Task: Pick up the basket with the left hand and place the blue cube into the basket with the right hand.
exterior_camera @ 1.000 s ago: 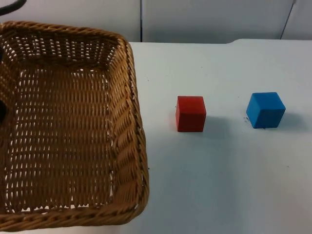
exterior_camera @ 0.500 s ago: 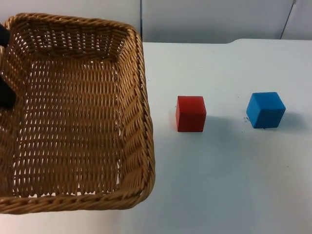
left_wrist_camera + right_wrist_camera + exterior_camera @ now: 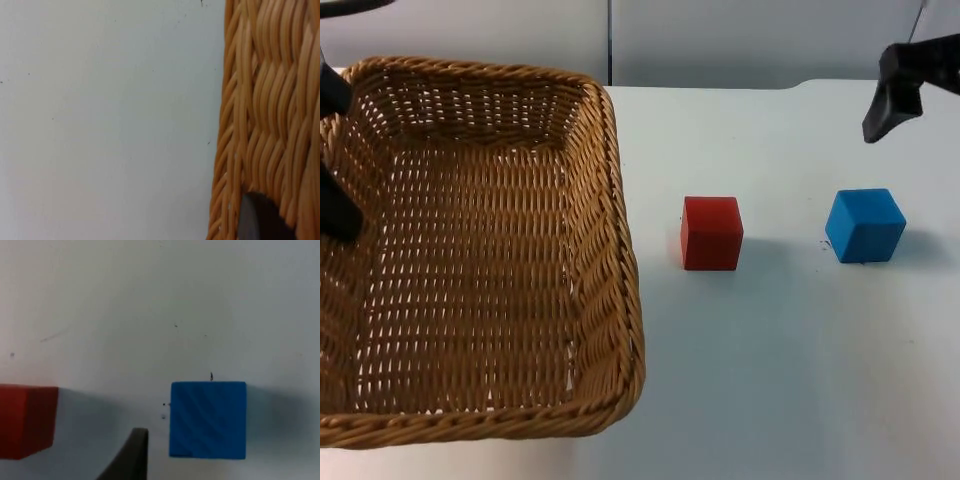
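Far left: left gripper (image 3: 334,150) clamped on the left rim of the woven basket (image 3: 610,250), one black fingertip (image 3: 260,220) pressed against the wicker, basket apparently held up off the white table (image 3: 770,380) and taking up the left half of the top view. Middle: red cube (image 3: 711,232) resting on the table between basket and blue cube (image 3: 864,225), apart from both; blue cube itself still on the table, right of the red one, outside the basket. Far right: right gripper (image 3: 892,105) hanging above and just behind the blue cube, not touching it, its jaws open, one dark fingertip (image 3: 131,455) seen just beside the blue cube (image 3: 208,420) with the red cube (image 3: 25,421) off to its other side.
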Controlling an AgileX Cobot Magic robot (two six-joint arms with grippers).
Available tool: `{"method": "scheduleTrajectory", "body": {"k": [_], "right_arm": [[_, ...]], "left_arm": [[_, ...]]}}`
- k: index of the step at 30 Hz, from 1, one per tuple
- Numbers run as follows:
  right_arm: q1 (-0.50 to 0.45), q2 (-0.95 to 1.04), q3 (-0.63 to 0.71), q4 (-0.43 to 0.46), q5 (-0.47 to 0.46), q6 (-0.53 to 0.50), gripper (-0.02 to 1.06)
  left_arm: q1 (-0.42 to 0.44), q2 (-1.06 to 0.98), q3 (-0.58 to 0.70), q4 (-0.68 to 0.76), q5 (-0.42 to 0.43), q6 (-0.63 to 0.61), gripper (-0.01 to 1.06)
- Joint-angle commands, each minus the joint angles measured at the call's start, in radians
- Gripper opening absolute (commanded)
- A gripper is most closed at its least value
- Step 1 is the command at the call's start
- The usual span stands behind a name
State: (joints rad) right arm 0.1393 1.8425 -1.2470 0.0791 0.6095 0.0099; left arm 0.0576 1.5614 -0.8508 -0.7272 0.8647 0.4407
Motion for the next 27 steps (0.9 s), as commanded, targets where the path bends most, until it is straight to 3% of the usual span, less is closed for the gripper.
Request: {"method": "scheduleTrajectory", "body": {"k": [1,13,27], "right_arm": [[0.002,0.032,-0.015,-0.060,-0.012,0.062,0.98],[0.037,0.158,-0.015,-0.079,-0.114,0.069,0.96],[0.044,0.262,-0.015,-0.079,-0.159,0.100,0.91]], "left_arm": [[0.000,-0.001,-0.012,-0.037,0.016,-0.002,0.00],[0.000,-0.001,-0.012,-0.036,0.000,-0.002,0.00],[0.000,-0.001,-0.012,-0.040,0.002,0.001,0.00]]}}
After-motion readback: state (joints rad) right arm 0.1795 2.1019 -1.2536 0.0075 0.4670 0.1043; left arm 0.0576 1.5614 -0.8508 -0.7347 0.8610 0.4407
